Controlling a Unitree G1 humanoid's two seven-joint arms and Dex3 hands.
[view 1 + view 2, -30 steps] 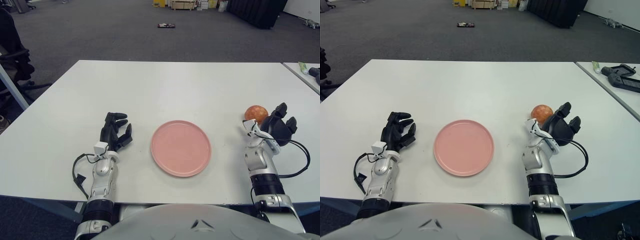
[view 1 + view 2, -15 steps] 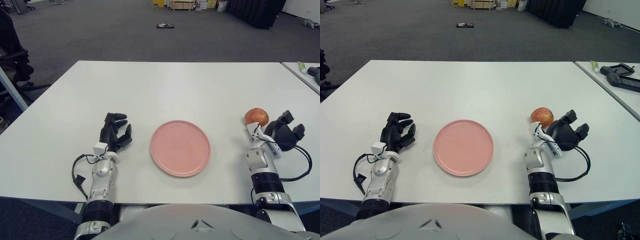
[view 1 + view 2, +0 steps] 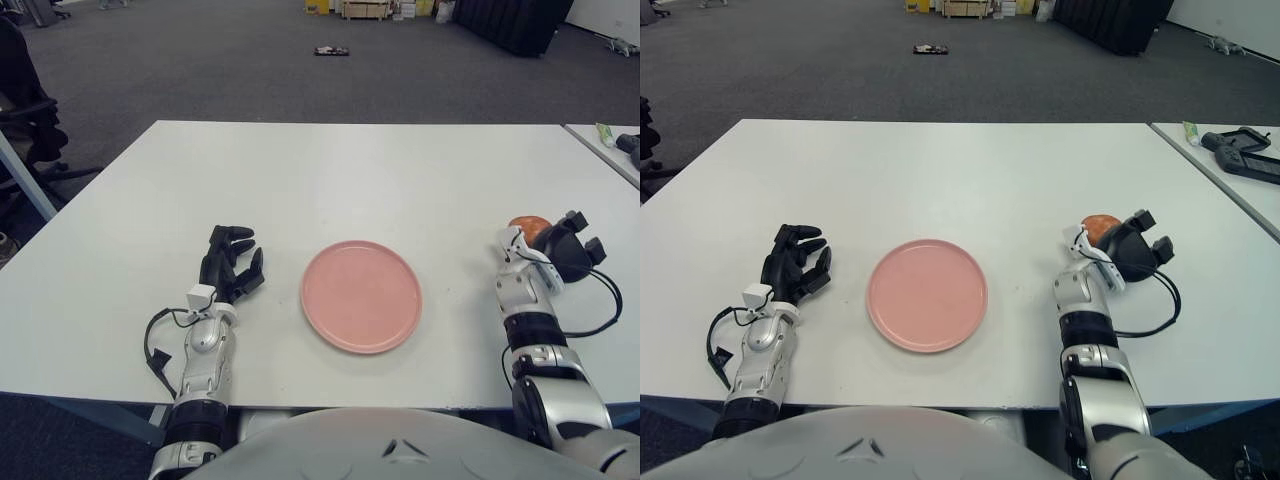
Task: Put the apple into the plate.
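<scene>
The red-orange apple (image 3: pixel 529 226) sits on the white table (image 3: pixel 350 170) at the right, right of the pink plate (image 3: pixel 361 295). My right hand (image 3: pixel 560 250) is pressed against the apple from the right and near side. Its black fingers (image 3: pixel 1143 220) are spread open beside the apple, and the hand hides the lower part of it. Only the apple's top shows. The plate lies empty in the middle near the front edge. My left hand (image 3: pixel 230 268) rests on its side on the table left of the plate, fingers relaxed and holding nothing.
A second table (image 3: pixel 1230 150) stands at the far right with a dark controller (image 3: pixel 1240 140) and a small green tube (image 3: pixel 1192 130) on it. A black office chair (image 3: pixel 25 110) stands beyond the left edge. A cable (image 3: pixel 1155 310) loops from my right wrist.
My right hand has moved forward and closed in on the apple, now covering the lower part of it. The apple has shifted slightly right. The left hand and plate have not moved.
</scene>
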